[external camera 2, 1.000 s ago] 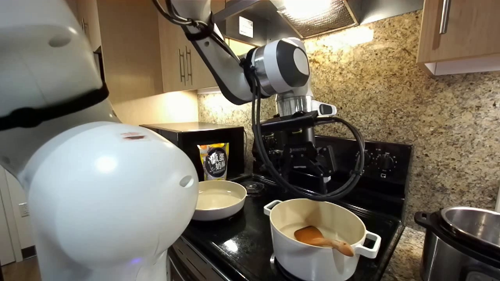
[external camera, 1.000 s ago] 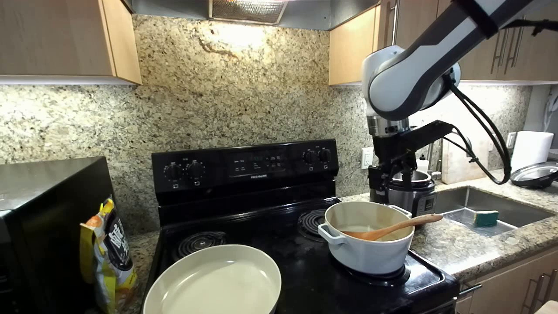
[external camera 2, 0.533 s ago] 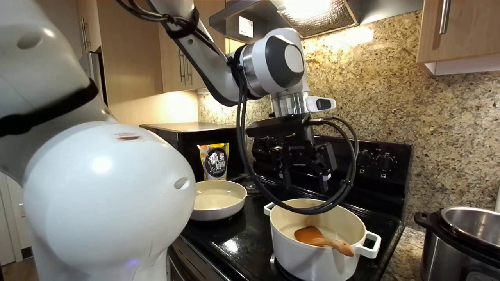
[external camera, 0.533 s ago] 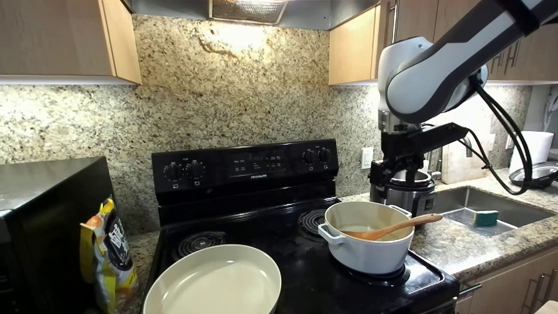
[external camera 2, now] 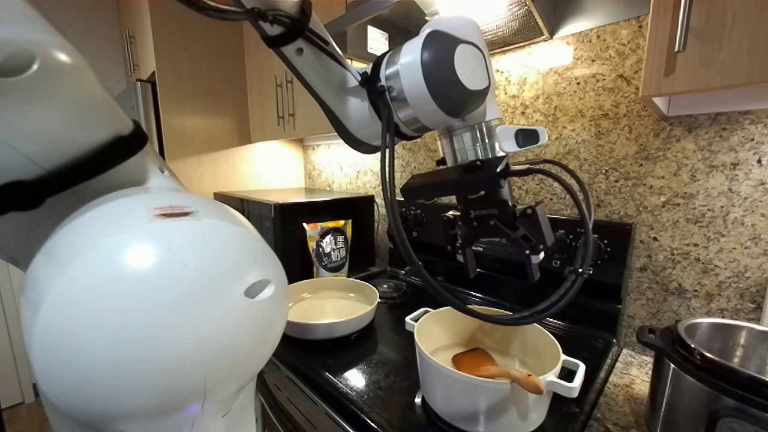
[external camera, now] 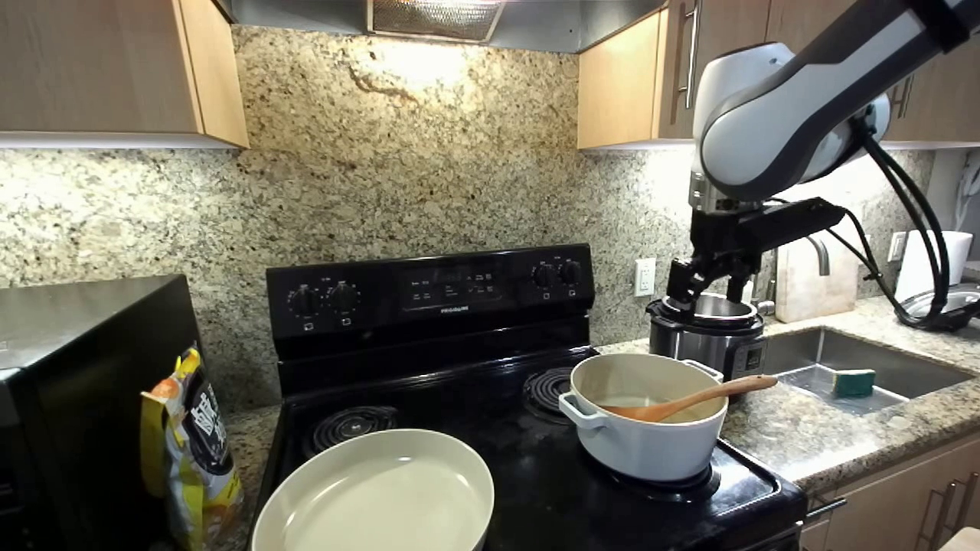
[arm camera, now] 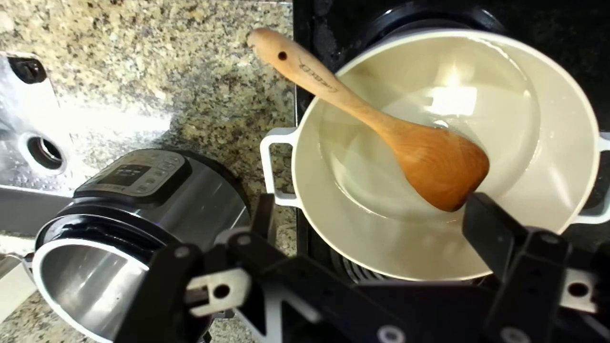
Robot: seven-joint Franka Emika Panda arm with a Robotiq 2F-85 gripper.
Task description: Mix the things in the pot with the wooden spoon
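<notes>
The white pot (external camera: pixel 651 451) stands on a stove burner. The wooden spoon (arm camera: pixel 438 166) leans in it, its flat head on the pot's bottom and its handle lying across the rim and sticking outside. My gripper (external camera 2: pixel 503 275) is above the pot in an exterior view, fingers pointing down. In the wrist view the gripper (arm camera: pixel 371 202) is open with nothing held. Its right-hand finger (arm camera: pixel 491 233) overlaps the pot's inside beside the spoon head, apparently higher up; the other lies outside the rim. A glossy, possibly wet bottom shows in the pot; no separate things can be made out there.
A steel electric cooker (arm camera: pixel 205 200) stands on the counter beside the stove, near the sink (external camera: pixel 911 363). A shallow pale pan (external camera: pixel 383 497) occupies the stove's other side. Beyond it are a snack bag (external camera 2: pixel 330 249) and a black microwave (external camera 2: pixel 288 216). Arm cables (external camera 2: pixel 420 264) loop low over the pot.
The gripper has shifted to the right and slightly up in an exterior view, staying open and tilting a little. The pot and spoon have not moved.
</notes>
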